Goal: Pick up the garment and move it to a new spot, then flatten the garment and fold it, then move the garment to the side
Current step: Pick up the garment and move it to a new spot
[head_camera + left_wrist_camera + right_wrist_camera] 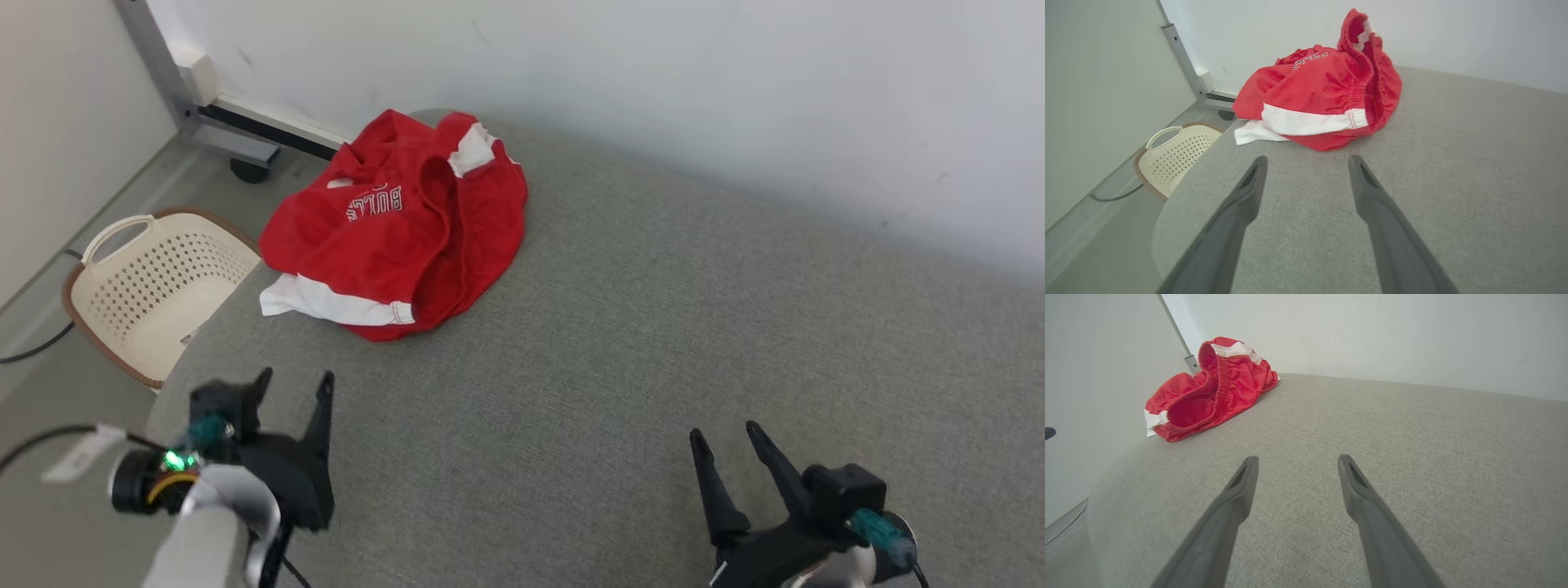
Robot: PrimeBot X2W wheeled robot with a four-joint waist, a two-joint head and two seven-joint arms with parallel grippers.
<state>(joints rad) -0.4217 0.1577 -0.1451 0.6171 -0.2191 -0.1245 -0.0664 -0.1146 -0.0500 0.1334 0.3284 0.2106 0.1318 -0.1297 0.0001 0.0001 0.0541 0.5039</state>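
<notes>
Currently garment (392, 237) crumpled nr table (653, 367) far-L corner.

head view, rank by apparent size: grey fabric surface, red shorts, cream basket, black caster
1. grey fabric surface, by far the largest
2. red shorts
3. cream basket, looks somewhat smaller, but it is partly hidden behind the surface's edge and sits lower on the floor, so its true size is unsure
4. black caster, smallest
</notes>
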